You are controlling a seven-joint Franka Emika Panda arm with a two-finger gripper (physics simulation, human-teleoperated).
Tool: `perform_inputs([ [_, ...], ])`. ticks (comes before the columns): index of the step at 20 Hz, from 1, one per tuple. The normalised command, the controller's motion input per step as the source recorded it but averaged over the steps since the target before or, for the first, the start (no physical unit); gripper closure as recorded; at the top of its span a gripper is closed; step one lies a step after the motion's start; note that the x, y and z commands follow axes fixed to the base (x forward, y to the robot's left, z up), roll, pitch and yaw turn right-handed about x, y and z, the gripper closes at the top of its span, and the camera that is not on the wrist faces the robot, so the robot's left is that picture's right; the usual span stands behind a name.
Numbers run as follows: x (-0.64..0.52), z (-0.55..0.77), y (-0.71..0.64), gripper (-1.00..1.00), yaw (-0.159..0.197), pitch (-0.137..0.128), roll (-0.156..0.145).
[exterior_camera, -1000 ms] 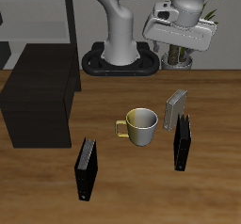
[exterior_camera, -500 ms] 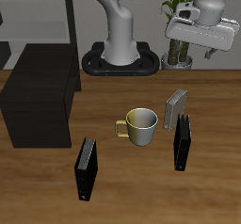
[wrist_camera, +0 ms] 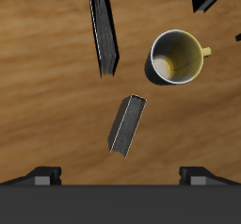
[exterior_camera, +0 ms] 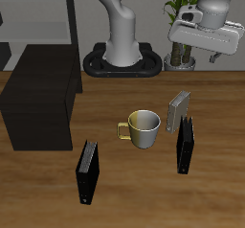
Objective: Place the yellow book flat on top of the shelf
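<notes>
The yellow book (exterior_camera: 178, 110) is a thin dull tan book standing upright just behind the mug (exterior_camera: 144, 127). In the wrist view it (wrist_camera: 126, 124) lies below the gripper, between the fingertips' line and the mug (wrist_camera: 179, 56). My gripper (exterior_camera: 201, 57) hangs high above the table's back part, farther back than the book. It is open and empty, and its fingertips (wrist_camera: 42, 176) stand wide apart. The shelf (exterior_camera: 40, 96) is a low matte-black cabinet with a flat bare top on the far side of the mug from the book.
One black book (exterior_camera: 185, 144) stands just in front of the yellow book, also in the wrist view (wrist_camera: 105, 30). Another black book (exterior_camera: 88, 171) stands near the table's front edge. The robot base (exterior_camera: 122, 61), a potted plant (exterior_camera: 180, 21) and a grey rack (exterior_camera: 48, 16) stand at the back.
The gripper has moved sideways at the back of the table, away from the robot base and past the plant. It has barely moved in the last half second. Objects are unchanged.
</notes>
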Motion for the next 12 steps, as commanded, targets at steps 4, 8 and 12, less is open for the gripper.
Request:
perform_inputs([
  [4, 0.17, -0.12, -0.31, -1.00, -0.044, -0.002, 0.004],
  [8, 0.12, -0.20, -0.17, -1.00, -0.011, 0.020, 0.020],
  [12, 0.14, -0.38, -0.11, -1.00, 0.004, 0.035, 0.023],
])
